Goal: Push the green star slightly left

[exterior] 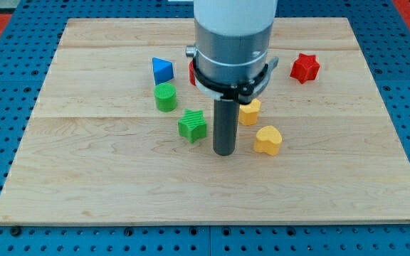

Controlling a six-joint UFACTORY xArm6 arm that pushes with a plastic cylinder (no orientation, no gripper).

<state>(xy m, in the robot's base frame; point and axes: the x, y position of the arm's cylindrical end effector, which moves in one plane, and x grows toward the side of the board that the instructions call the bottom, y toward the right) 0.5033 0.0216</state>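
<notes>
The green star [192, 125] lies near the middle of the wooden board [84, 163]. My tip [224, 152] stands just to the star's right and slightly below it, with a small gap between them. A green cylinder [166, 97] sits up and to the left of the star. The arm's grey body hides the board above the tip.
A blue triangular block [161, 69] lies above the green cylinder. A red block [191, 72] is partly hidden behind the arm. A yellow block [250, 112] and a yellow heart [267, 140] lie right of my tip. A red star [305, 67] lies at the upper right.
</notes>
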